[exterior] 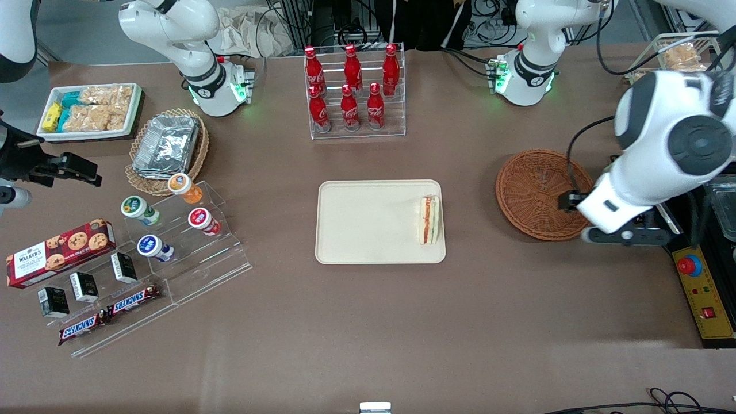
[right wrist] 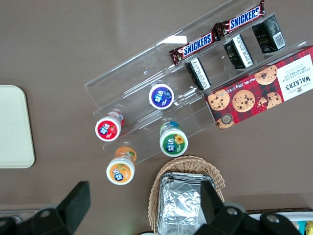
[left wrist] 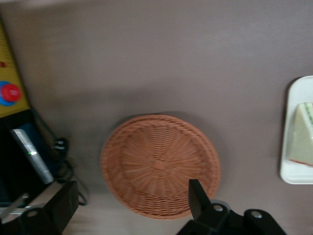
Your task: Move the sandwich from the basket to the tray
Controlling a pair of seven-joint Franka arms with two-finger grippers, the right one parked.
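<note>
Sandwich: my sandwich (exterior: 429,219) lies on the tray (exterior: 368,221), at about 3 o'clock on it, just inside the rim nearest my arm's end of the table, with the red and green filling edge showing. In my wrist view the sandwich (left wrist: 302,135) sits on that same corner of the tray (left wrist: 288,147).
Basket: the basket (left wrist: 160,165) holds nothing; its whole woven floor shows. In the front view the basket (exterior: 532,192) stands apart from the tray, toward my end of the table.
Gripper: my gripper (left wrist: 128,205) hangs over the basket's rim at the side toward my end of the table, above it and not touching. My fingers (left wrist: 197,198) are spread wide with nothing between them.
Done: I judge the carry and the release finished, since the sandwich rests on the tray on its own and I hold nothing.
Left: as far as I can see, only pulling my arm clear. The sandwich sits close to the rim, but it is fully on the tray, so I would not reposition it.
Other things: bottles (exterior: 351,86) stand at 12 o'clock from the tray, well apart and out of my way.
</note>
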